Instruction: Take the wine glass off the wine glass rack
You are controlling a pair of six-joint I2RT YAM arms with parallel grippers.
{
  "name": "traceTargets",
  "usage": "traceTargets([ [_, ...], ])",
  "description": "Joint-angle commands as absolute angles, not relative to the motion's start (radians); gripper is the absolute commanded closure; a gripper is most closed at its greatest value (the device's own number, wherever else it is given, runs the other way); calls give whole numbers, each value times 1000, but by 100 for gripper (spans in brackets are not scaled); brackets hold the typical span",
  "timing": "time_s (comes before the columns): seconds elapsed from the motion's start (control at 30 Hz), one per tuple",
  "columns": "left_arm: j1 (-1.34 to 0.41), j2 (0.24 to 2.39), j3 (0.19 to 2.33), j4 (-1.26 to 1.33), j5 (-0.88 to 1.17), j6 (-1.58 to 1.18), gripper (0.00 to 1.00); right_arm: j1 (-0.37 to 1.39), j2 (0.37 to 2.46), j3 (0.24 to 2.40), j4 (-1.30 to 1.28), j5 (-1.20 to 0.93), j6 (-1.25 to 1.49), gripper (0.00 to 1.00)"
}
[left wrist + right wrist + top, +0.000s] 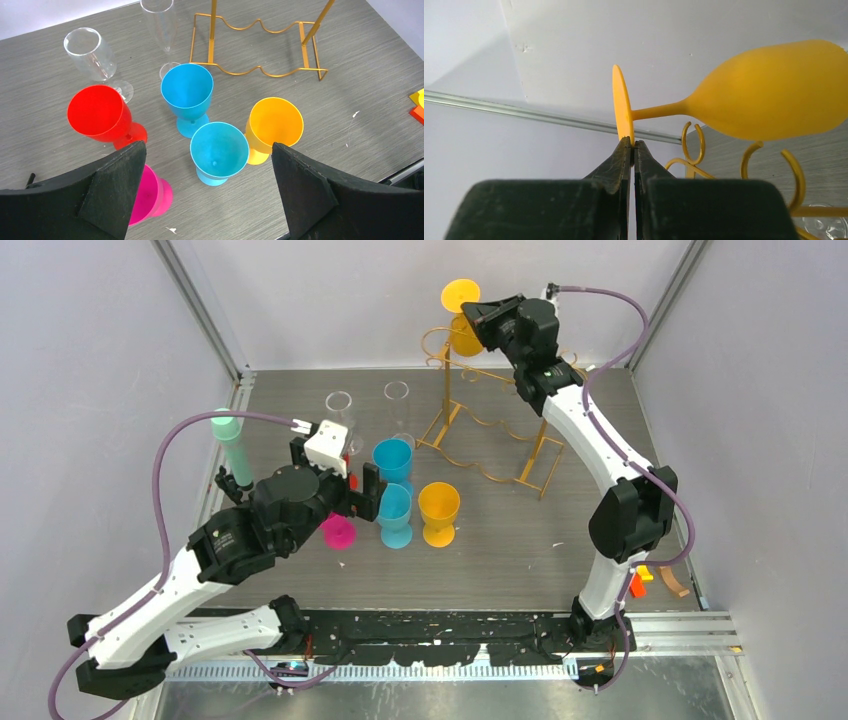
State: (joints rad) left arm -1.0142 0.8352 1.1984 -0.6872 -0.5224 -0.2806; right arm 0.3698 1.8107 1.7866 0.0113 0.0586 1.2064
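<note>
Left gripper (207,146), jaws spread wide, hovers over coloured plastic goblets (187,92) left of the gold wire wine glass rack (445,400). The right gripper (631,142) pinches the foot of the yellow plastic wine glass (769,90) just above the rack's top rail.

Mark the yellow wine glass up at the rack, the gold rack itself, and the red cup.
yellow wine glass (774,90), right wrist view, on the side of its bowl.
wine glass rack (213,25), left wrist view, on its left-hand upright.
red cup (99,111), left wrist view, inside its bowl.
</note>
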Motion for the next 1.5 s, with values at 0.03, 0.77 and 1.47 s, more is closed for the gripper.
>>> traceTargets([
  [0.03, -1015, 819, 1197, -675, -526, -287, 0, 359, 1787, 1799, 138, 87, 1165, 100],
  [0.77, -1015, 827, 1210, -559, -455, -445, 0, 350, 1441, 1580, 437, -185, 1006, 100],
  [1.47, -534, 1100, 1230, 51, 614, -1025, 0, 350, 794, 1079, 325, -339, 1260, 100],
])
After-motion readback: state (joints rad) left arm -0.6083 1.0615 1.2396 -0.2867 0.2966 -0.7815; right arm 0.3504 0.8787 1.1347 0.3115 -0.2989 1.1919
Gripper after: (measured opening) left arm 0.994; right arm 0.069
